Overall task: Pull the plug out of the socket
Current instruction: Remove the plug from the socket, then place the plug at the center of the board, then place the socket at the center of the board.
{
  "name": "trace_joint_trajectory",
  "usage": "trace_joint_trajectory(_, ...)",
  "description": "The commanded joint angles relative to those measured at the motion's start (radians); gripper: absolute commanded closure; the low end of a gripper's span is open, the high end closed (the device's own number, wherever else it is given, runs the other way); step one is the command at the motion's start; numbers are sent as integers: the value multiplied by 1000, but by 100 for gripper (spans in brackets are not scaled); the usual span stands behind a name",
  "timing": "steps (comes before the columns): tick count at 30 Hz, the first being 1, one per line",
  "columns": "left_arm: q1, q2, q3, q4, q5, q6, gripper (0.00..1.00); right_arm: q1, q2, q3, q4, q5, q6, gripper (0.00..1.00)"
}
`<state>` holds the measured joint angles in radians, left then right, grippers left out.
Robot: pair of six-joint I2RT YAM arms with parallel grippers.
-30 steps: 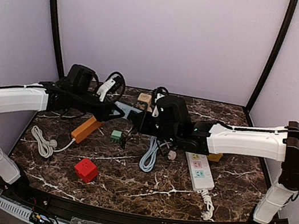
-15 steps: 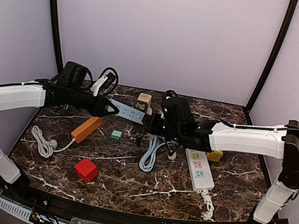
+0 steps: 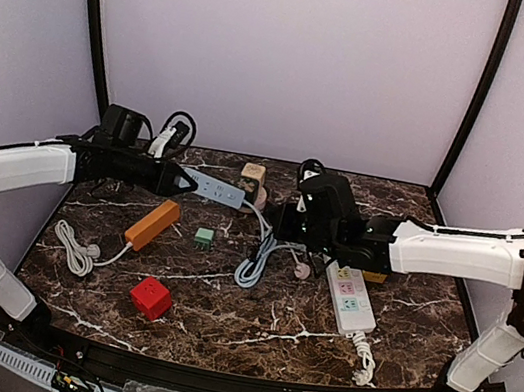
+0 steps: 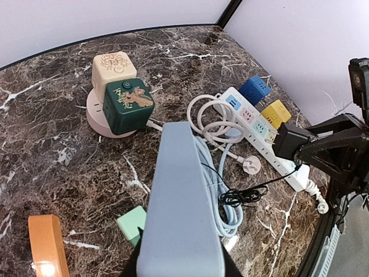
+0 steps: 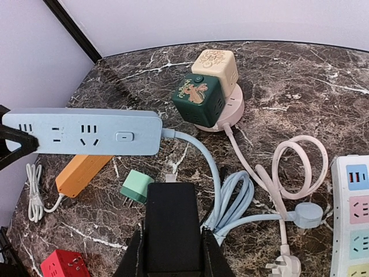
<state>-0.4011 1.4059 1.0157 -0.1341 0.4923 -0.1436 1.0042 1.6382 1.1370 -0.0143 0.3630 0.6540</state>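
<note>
Left gripper [image 3: 179, 181] clamps light-blue power strip [image 5: 86, 131], raised; right gripper [image 5: 173, 257] clamps black plug [image 5: 171, 213], apart from strip. Underneath: coiled blue cable [image 5: 232, 203], mint adapter [image 5: 137, 187], orange power strip [image 5: 81, 172].

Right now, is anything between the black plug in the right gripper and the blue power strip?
Nothing visible. The black plug, clamped in the right gripper, sits apart from the blue power strip held by the left gripper, only air between them.
</note>
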Motion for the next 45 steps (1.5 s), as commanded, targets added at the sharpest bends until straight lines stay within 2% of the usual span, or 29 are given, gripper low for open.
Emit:
trace_joint_trajectory(1, 14, -7, 26, 10, 30, -43, 99, 1, -37, -63, -20, -26, -12, 100)
trace_joint_trajectory(7, 15, -53, -44, 79, 62, -183, 99, -27, -35, -138, -28, -121, 54, 100)
trace_joint_trajectory(15, 16, -200, -326, 168, -45, -407, 99, -45, 23, -169, -55, -179, 56, 100)
trace_joint_trajectory(20, 16, -244, -437, 164, -73, -520, 99, -54, 24, -197, -62, -145, 96, 87)
trace_joint_trajectory(24, 16, -246, -492, 144, -85, -543, 99, -61, 27, -216, -62, -143, 113, 80)
trace_joint_trajectory(28, 16, -246, -500, 83, -124, -523, 95, -61, 30, -224, -62, -140, 116, 73)
trace_joint_trajectory(34, 16, -245, -494, -3, -189, -494, 72, -64, 11, -233, -78, -111, 114, 41)
trace_joint_trajectory(35, 16, -252, -491, -15, -211, -491, 65, -65, 0, -237, -78, -106, 114, 37)
trace_joint_trajectory(36, 16, -259, -485, -37, -220, -484, 60, -64, -12, -242, -77, -99, 113, 34)
trace_joint_trajectory(37, 16, -274, -480, -47, -243, -475, 50, -65, -24, -246, -78, -92, 109, 30)
trace_joint_trajectory(40, 16, -316, -457, -103, -290, -451, 31, -66, -55, -253, -84, -64, 91, 23)
trace_joint_trajectory(45, 16, -366, -404, -210, -386, -388, 18, -69, -93, -252, -103, -15, 56, 12)
